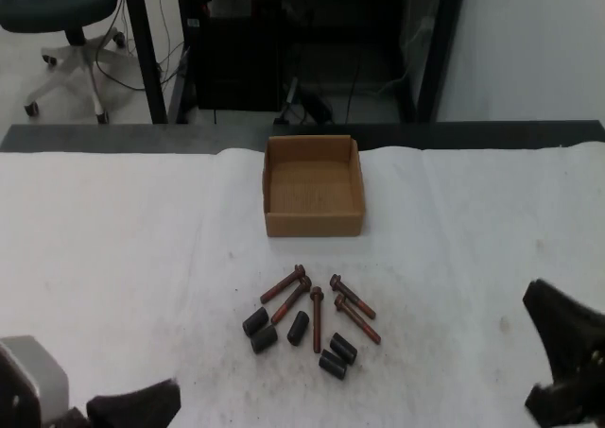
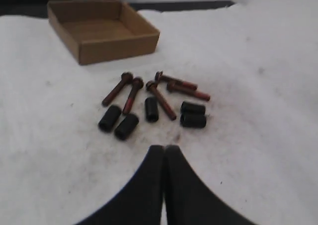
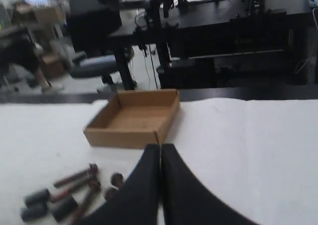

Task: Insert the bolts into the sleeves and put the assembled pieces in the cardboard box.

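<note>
No readable text, label, number or sign anywhere (cardboard box (image 1: 313,223) walls plain brown).

We find bare table (image 1: 113,248) all the way from the left hand (image 2: 164,148) at 7 o'clock and the right hand (image 3: 160,146) at 4 o'clock to the central cluster. There the bolts (image 1: 317,305) and sleeves (image 1: 298,328) lie close, some touching, leaving narrow gaps. At the cluster's 12 o'clock the cardboard box (image 1: 314,224) stands open-topped, its near wall the one upright barrier.
</note>
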